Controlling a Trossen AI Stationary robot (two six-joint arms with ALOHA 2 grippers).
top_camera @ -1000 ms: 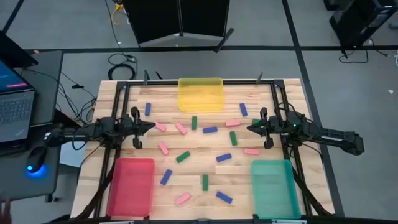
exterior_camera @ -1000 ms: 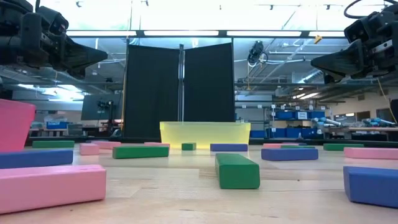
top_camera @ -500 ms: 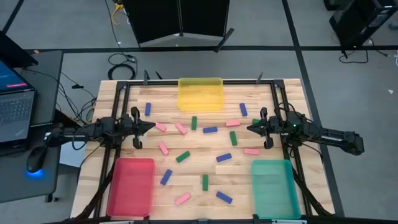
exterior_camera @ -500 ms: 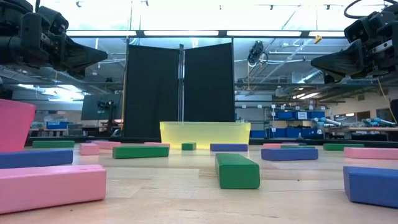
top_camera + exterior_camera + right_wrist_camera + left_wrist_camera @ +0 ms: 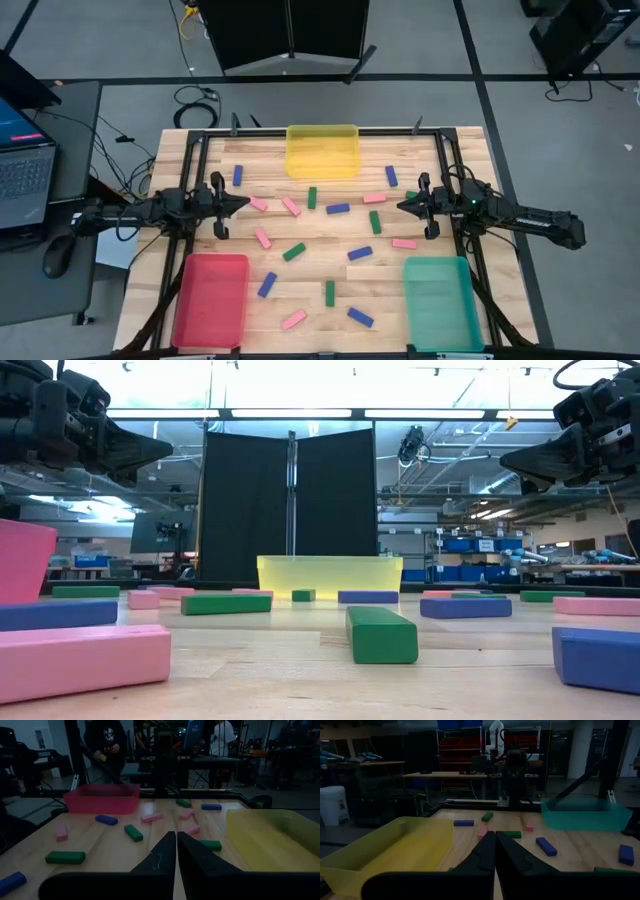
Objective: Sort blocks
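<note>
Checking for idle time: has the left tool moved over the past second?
No. In the high view the left tool sits at the same spot beside the pink block, level with the yellow tray's near side.

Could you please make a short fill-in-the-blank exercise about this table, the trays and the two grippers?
1. The tray at the far edge of the table, between the two arms, is ____ in colour.
2. The red tray lies on the side of the ____ gripper.
3. The fingers of the left gripper and the right gripper are both ____.
4. The blocks inside the teal-green tray number ____.

Missing words: yellow; left; shut; zero
</note>
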